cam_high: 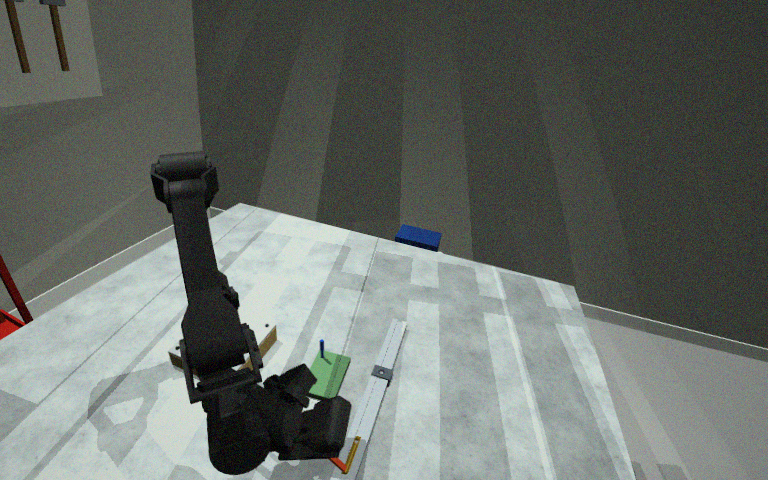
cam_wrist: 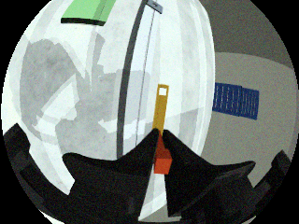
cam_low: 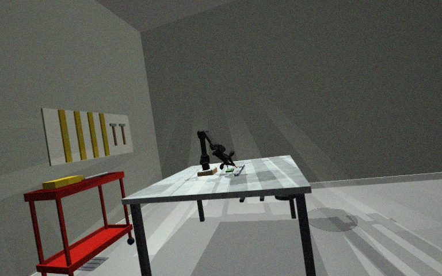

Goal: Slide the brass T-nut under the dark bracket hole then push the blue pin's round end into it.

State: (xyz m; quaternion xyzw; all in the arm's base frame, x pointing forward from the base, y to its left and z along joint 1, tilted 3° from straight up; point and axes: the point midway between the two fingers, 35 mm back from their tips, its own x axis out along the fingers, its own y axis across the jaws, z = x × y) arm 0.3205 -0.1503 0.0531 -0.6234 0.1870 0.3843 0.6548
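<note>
My gripper [cam_wrist: 160,133] is shut on the orange handle [cam_wrist: 163,164] [cam_high: 338,464] of the T-nut. The brass nut [cam_wrist: 160,110] [cam_high: 352,455] juts out beyond the fingertips, tilted, with its hole at the far end. In the wrist view it appears just right of the slot of the aluminum rail [cam_wrist: 139,75] [cam_high: 368,407], near the rail's near end; I cannot tell whether they touch. The dark bracket [cam_wrist: 154,6] [cam_high: 381,373] sits across the rail farther along. The blue pin [cam_high: 322,348] stands upright in the green tray [cam_high: 338,367] [cam_wrist: 89,10], left of the rail.
The arm's wooden base [cam_high: 263,346] stands left of the tray. A blue box [cam_high: 417,237] shows at the table's far edge. A blue slatted thing [cam_wrist: 235,101] shows beyond the table at the right of the wrist view. A red cart [cam_low: 94,242] stands left of the table.
</note>
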